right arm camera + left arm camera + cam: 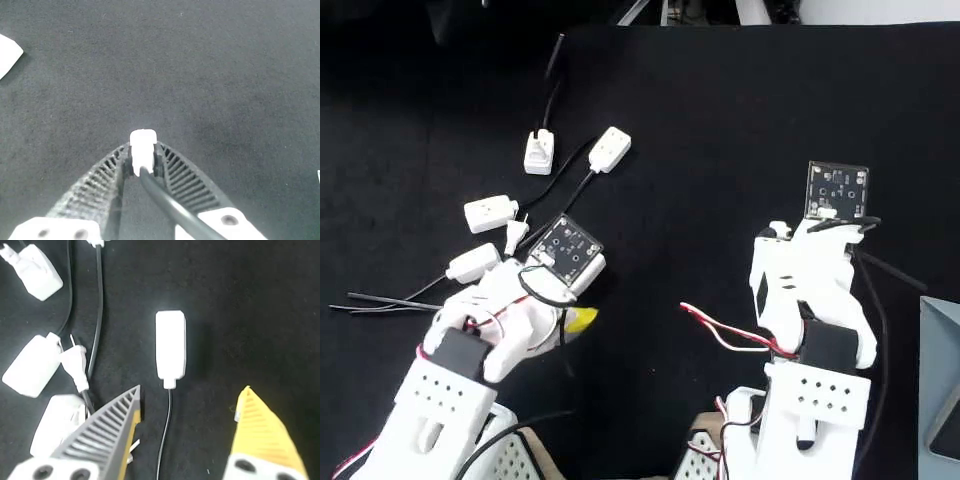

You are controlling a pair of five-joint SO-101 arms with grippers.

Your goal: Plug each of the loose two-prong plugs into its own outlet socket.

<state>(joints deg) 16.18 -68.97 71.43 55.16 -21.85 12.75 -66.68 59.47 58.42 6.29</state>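
Jaws apart, left gripper point(192, 388) should squarely straddle the white rectangular socket point(170, 345) at one o'clock; right gripper point(143, 149) clamps a white plug point(143, 137).

your right gripper point(143, 159) is closed on a small white plug point(143, 142), and both ribbed fingers point(112, 167) press on its sides. a black cable point(167, 202) goes from the plug back towards the camera. under them lies the black table cover point(210, 70). a white object point(7, 59), cut by the picture edge, lies well apart from the plug; you cannot tell what it is.
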